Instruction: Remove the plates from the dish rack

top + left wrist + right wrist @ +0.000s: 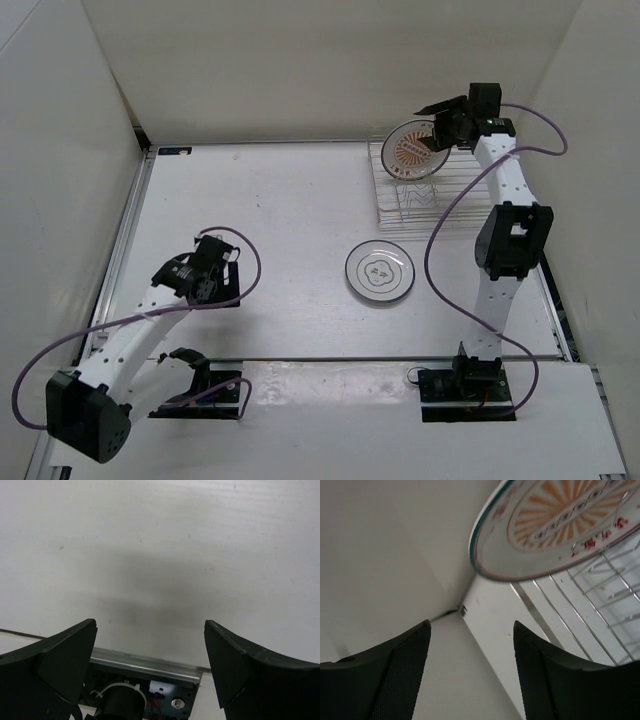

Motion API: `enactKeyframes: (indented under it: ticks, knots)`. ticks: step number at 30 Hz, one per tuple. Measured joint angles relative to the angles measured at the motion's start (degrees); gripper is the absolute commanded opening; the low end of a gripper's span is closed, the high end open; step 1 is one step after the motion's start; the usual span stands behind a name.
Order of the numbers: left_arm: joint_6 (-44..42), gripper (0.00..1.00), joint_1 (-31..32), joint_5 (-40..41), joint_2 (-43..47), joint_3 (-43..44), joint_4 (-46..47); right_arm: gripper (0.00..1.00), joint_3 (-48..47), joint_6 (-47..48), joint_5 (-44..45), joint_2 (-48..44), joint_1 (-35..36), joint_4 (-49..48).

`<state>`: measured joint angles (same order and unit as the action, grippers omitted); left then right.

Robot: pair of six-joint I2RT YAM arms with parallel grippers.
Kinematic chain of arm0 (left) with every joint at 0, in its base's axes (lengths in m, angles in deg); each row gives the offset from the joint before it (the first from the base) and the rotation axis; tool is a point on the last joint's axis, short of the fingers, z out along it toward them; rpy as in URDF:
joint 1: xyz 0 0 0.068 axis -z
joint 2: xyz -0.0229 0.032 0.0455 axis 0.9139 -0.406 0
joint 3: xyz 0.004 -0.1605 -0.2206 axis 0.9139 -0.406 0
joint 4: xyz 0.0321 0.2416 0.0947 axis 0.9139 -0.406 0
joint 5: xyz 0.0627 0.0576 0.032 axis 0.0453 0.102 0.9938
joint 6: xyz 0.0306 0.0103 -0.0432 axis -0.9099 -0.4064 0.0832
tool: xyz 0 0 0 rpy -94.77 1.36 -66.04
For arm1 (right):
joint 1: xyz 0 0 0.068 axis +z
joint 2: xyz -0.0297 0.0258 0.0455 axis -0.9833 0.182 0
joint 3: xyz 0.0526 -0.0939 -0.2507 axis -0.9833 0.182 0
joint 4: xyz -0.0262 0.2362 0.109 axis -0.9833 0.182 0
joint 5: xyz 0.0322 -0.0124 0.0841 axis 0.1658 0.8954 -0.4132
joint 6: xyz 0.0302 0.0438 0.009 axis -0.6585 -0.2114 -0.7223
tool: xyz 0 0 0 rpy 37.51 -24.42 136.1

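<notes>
No word or number can be read anywhere. The orange sunburst plate [555,525] carries red characters around its rim and a straight row of small dark marks across the rays, all too blurred to make out. A small dark label [175,151] sits at the far left corner of the table [280,220], too small to read.

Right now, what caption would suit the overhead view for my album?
Right gripper by the orange plate standing in the dish rack; a white plate lies flat on the table.
</notes>
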<state>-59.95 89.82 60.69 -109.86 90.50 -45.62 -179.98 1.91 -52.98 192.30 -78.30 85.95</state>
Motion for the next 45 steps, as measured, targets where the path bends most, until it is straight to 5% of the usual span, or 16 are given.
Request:
enactKeyframes:
  ticks: [7,14,28,45]
  knots:
    - [-0.59,1.0,-0.57,2.71,-7.63,3.98,4.11,0.68,-6.67,-9.88,-0.44,12.15,-5.01,-7.34]
    - [-0.57,1.0,-2.62,3.17,-9.64,4.79,4.98,0.68,-6.71,-13.4,-3.02,14.19,-5.97,-10.82]
    - [-0.61,1.0,-3.04,3.15,-13.03,7.48,5.27,0.48,-3.65,-13.55,-12.55,14.69,-6.51,-15.45]
    - [-0.44,1.0,-7.32,3.08,-10.69,7.45,5.05,0.0,0.66,-13.27,-20.79,11.82,-8.33,-17.4]
